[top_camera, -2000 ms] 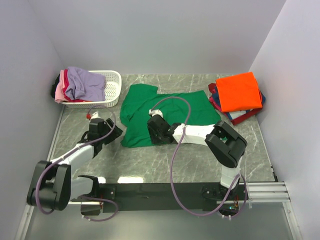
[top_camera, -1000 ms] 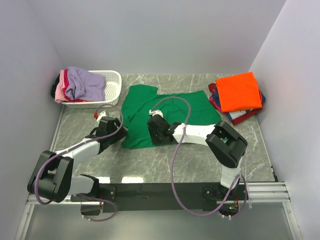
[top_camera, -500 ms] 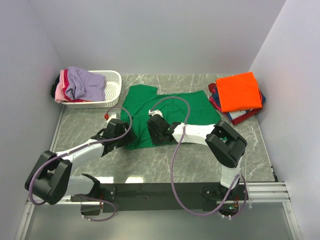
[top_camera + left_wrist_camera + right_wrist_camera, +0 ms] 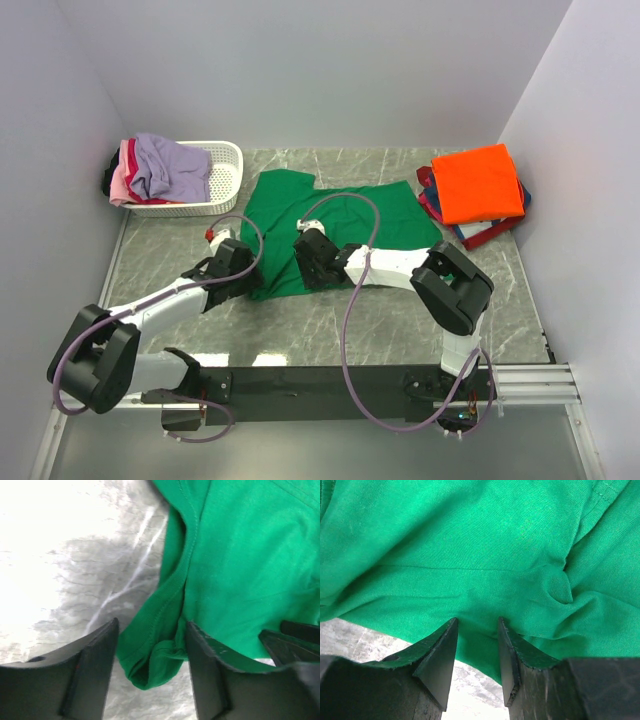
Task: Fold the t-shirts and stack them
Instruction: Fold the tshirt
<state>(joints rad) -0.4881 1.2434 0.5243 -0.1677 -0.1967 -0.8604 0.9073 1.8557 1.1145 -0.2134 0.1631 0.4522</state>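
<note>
A bright green t-shirt (image 4: 345, 215) lies spread on the marble table (image 4: 330, 315). My left gripper (image 4: 247, 272) is at the shirt's near left corner. In the left wrist view that bunched corner (image 4: 155, 652) sits between the parted fingers of the left gripper (image 4: 151, 630), which is open. My right gripper (image 4: 310, 262) rests on the shirt's near edge. In the right wrist view flat green cloth (image 4: 470, 540) lies under the slightly parted fingertips of the right gripper (image 4: 477, 622). An orange t-shirt (image 4: 480, 182) lies folded on top of a stack at the far right.
A white slotted basket (image 4: 228, 172) at the far left holds a lavender shirt (image 4: 165, 165) and a pink one (image 4: 120, 185). Red and navy cloth (image 4: 468, 232) shows under the orange shirt. Grey walls close in both sides.
My left arm has swung right to the green shirt's near left corner, and its jaws have narrowed round it. The right arm has stayed put.
</note>
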